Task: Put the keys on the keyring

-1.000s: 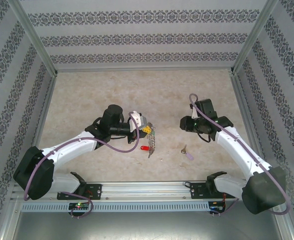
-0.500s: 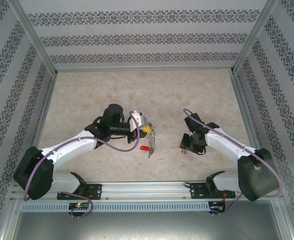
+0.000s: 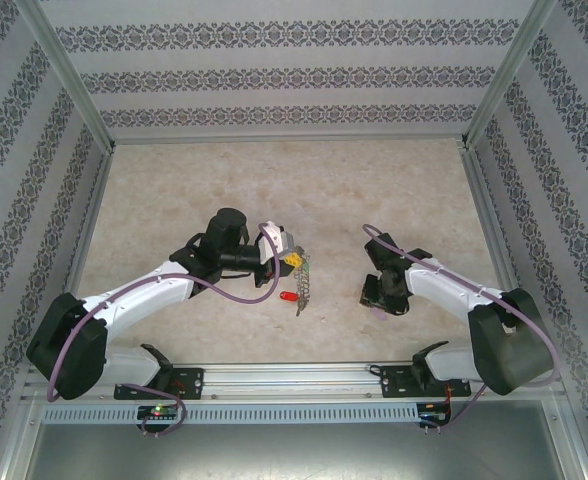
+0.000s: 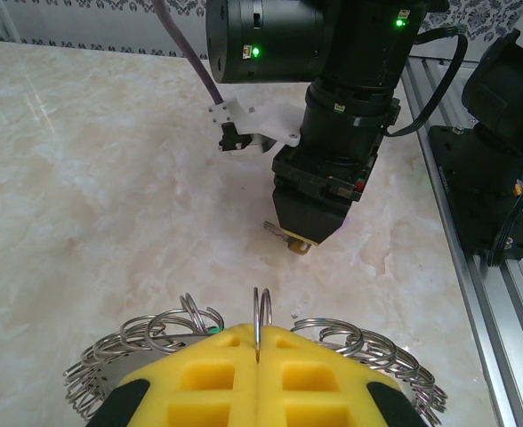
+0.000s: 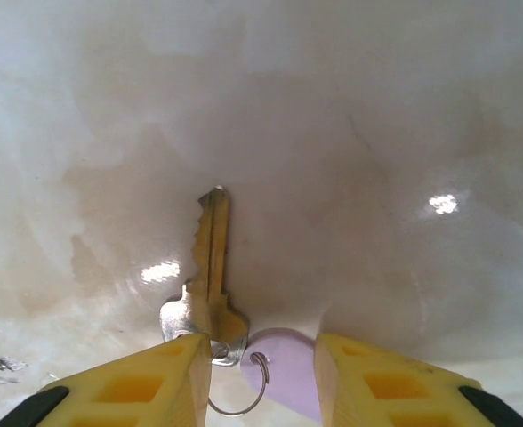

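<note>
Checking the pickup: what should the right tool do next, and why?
Probably close. The right tool sits low over the table, fingers open astride the lilac tag at the key's head, so closing should grip it. The left tool holds the keyring.

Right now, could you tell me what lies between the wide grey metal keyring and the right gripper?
Just bare beige marbled tabletop; the left wrist view shows it between the keyring and the right gripper.
</note>
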Controlling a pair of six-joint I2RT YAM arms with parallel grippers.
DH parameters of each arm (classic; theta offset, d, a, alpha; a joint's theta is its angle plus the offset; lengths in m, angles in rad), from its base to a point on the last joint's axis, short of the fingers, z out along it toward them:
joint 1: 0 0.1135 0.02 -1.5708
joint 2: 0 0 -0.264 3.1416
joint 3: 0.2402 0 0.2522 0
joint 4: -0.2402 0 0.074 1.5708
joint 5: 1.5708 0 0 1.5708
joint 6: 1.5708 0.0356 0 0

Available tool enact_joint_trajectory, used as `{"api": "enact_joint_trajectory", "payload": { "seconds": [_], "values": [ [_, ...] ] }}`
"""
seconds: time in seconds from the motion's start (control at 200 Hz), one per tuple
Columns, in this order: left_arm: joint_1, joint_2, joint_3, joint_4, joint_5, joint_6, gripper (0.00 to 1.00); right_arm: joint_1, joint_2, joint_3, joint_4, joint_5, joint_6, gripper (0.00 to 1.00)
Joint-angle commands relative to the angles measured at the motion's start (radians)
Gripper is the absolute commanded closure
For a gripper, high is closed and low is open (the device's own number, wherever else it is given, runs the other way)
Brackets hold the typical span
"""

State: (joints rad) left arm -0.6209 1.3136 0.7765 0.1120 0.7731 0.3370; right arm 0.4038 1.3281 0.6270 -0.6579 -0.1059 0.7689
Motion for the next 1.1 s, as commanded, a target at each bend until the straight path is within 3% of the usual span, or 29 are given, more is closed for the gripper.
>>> {"api": "enact_joint_trajectory", "payload": {
  "seconds": [0.0, 0.32, 0.5, 0.625, 0.719, 0.869, 0.979, 1.094],
  "values": [
    [-0.009, -0.029, 0.02, 0.009, -0.001, 0.022, 1.0, 0.02, -0.009, -0.034, 0.036, -0.052, 0.048, 0.62],
    [-0.009, -0.033, 0.018, 0.011, 0.002, 0.024, 1.0, 0.122, 0.014, -0.031, 0.172, -0.132, 0.201, 0.6],
    [-0.008, -0.047, 0.01, 0.012, -0.015, 0.021, 1.0, 0.14, 0.027, -0.015, 0.29, -0.242, 0.234, 0.6],
    [-0.008, -0.064, 0.005, 0.001, -0.032, 0.026, 1.0, 0.138, -0.017, 0.057, 0.19, -0.189, 0.105, 0.61],
    [-0.008, -0.079, -0.004, 0.002, -0.052, 0.026, 1.0, 0.172, -0.034, 0.115, 0.101, -0.071, -0.123, 0.61],
    [-0.008, -0.096, -0.007, -0.018, -0.075, 0.029, 1.0, 0.23, 0.001, 0.152, 0.064, -0.024, -0.404, 0.64],
    [-0.008, -0.119, -0.02, -0.017, -0.09, 0.018, 1.0, 0.242, 0.059, 0.188, -0.001, 0.081, -0.41, 0.64],
    [-0.007, -0.137, -0.028, -0.031, -0.099, 0.015, 1.0, 0.239, 0.105, 0.214, -0.037, 0.106, -0.363, 0.63]
  ]
}}
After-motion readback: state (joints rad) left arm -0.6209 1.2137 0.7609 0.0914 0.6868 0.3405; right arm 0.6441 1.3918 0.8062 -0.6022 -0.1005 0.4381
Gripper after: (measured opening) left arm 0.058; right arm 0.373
